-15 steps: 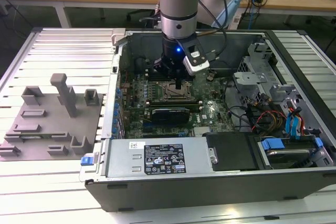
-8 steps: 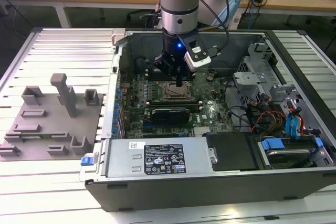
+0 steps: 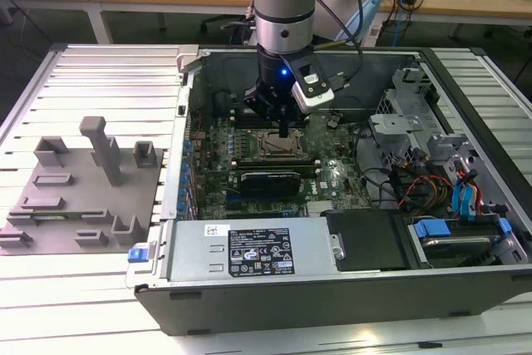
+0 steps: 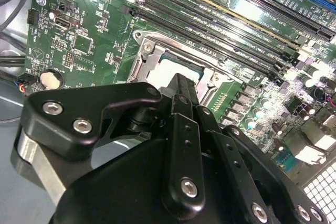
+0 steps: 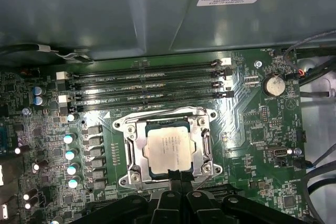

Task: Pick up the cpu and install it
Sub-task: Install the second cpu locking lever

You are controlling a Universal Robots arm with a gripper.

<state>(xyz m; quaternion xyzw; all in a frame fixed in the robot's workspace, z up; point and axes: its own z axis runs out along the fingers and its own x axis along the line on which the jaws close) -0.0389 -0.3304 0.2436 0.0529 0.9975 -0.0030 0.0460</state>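
A: How many chips do you count?

B: One. The cpu (image 5: 169,149) lies flat in the socket (image 5: 167,150) on the motherboard (image 5: 252,124), silvery top up, with the metal frame around it. In the second wrist view the cpu (image 4: 176,72) is partly covered by the pincer's black linkage, so just a pale patch of it shows.

A: And the pincer?

B: One pincer (image 3: 285,126), hanging straight over the socket in the exterior view. In the first wrist view its fingertips (image 5: 178,177) sit together at the chip's near edge, with no gap I can see between them and nothing held. I would call it closed and empty. Whether the tips touch the chip, I cannot tell.

A: What else can be counted around the socket?

B: Four long memory slots (image 5: 144,85) lie side by side just beside the socket, all bare. One round coin battery (image 5: 273,84) sits past the slots' end. A row of small silver-topped capacitors (image 5: 70,153) runs along one side of the socket; part of the row is cut off by the picture's edge.

A: And further out?

B: The computer case (image 3: 332,288) lies open on the bench (image 3: 91,288). One grey plastic tray (image 3: 83,197) sits toward the bench's edge at the exterior view's left, well apart from the socket. What its recesses hold is hard to make out.
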